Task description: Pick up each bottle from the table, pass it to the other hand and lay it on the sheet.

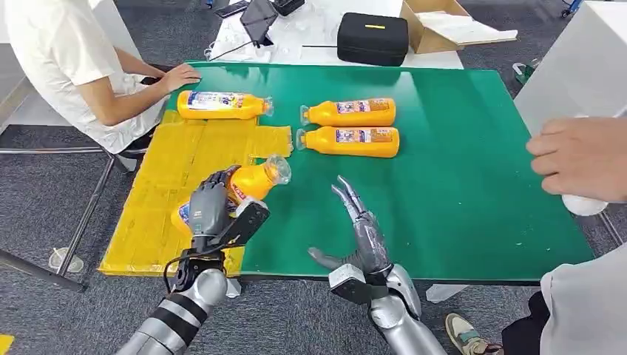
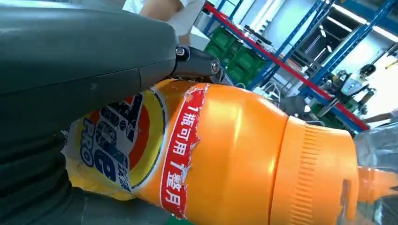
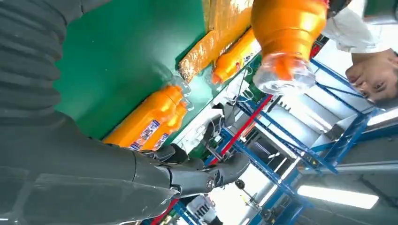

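My left hand [image 1: 209, 205] grips an orange bottle [image 1: 251, 181] with a clear cap, held tilted above the near part of the yellow sheet [image 1: 177, 177]. Close up, that bottle [image 2: 225, 154] has a blue and red label under my left hand [image 2: 70, 61]. My right hand [image 1: 360, 229] is open, fingers stretched over the green table [image 1: 458, 177], a short way right of the held bottle. Another bottle [image 1: 222, 105] lies on the sheet's far end. Two bottles [image 1: 349, 112] [image 1: 349, 140] lie side by side on the table beyond my right hand. They also show in the right wrist view [image 3: 150, 119].
A seated person in white rests a hand [image 1: 177, 75] at the table's far left corner. Another person's hand [image 1: 580, 157] holds something white at the right edge. A black case [image 1: 373, 37] and a cardboard box [image 1: 444, 24] sit on a white table behind.
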{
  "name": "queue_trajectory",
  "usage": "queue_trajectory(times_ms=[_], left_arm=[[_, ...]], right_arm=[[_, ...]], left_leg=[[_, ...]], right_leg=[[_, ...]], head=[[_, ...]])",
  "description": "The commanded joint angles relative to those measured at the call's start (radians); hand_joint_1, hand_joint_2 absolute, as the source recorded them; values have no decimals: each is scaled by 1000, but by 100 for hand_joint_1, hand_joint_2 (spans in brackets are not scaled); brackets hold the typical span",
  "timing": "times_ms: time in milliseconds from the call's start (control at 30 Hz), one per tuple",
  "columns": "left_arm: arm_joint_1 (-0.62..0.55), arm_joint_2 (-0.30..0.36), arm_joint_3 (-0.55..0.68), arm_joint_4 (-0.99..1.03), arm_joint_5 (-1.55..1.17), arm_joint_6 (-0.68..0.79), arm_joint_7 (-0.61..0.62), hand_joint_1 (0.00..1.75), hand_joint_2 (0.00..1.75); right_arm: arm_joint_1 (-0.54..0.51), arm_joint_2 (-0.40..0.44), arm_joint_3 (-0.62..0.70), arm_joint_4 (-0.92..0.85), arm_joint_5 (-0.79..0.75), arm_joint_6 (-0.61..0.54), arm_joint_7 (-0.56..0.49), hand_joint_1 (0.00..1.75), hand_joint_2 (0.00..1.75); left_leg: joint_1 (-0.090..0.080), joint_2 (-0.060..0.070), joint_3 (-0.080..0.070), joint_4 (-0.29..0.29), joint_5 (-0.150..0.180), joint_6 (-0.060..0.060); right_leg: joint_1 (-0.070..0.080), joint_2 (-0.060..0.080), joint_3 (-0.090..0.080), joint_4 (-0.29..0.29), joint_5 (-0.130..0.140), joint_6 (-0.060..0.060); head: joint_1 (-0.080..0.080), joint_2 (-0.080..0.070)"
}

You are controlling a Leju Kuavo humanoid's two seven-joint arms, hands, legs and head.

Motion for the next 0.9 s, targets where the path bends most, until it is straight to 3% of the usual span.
queue_trajectory(times_ms=[33, 167, 433, 533, 567, 600, 700, 833, 900], left_arm=[[-129, 29, -55, 217, -79, -146, 57, 155, 175], [-177, 19, -46, 323, -78, -267, 54, 152, 175], [-196, 17, -33, 373, -83, -305, 64, 150, 175], [-206, 14, -20, 392, -76, -335, 81, 138, 175], [-217, 13, -4, 410, -64, -368, 87, 126, 175], [-221, 9, 27, 420, -28, -403, 68, 79, 175], [-234, 18, 47, 445, 11, -500, 21, 21, 175], [-254, 33, 7, 474, -39, -533, 62, 2, 175], [-257, 37, 1, 479, -47, -539, 68, 0, 175]], right_arm=[[-54, 8, 2, 81, -2, 23, 0, 0, 175], [-62, 9, 1, 106, 3, 39, 0, 0, 175], [-65, 13, 3, 115, 5, 41, 0, 0, 175], [-67, 14, 5, 120, 6, 43, 0, 0, 175], [-72, 14, 11, 124, 5, 44, 0, 0, 175], [-76, 15, 17, 128, 2, 39, 0, 0, 175], [-93, 6, 51, 142, -24, 26, 0, 0, 175], [-104, 3, 65, 149, -42, 25, 0, 0, 175], [-105, 2, 68, 152, -42, 23, 0, 0, 175]], left_leg=[[1, 1, 5, 1, -2, -1], [1, 1, 4, 1, -1, -1], [1, 2, 3, 0, -1, 0], [1, 1, 5, 1, -2, -1], [1, 2, 5, 0, -1, 0], [1, 2, 6, 1, -2, -1], [1, 3, 4, 0, -1, 0], [1, 3, 7, -1, 0, 0], [1, 3, 6, 0, 1, -1]], right_leg=[[2, 1, 5, 0, -2, -3], [2, 1, 4, 0, -1, -2], [1, 2, 3, 0, 0, -1], [2, 2, 5, 0, -1, -2], [1, 2, 4, 0, -1, -2], [2, 3, 5, 0, -1, -3], [1, 4, 3, 0, 0, -2], [1, 3, 6, 0, 1, -2], [1, 3, 5, 0, 1, -2]], head=[[0, 0], [0, 0], [0, 0], [0, 0], [0, 0], [0, 0], [0, 0], [0, 0], [0, 0]])
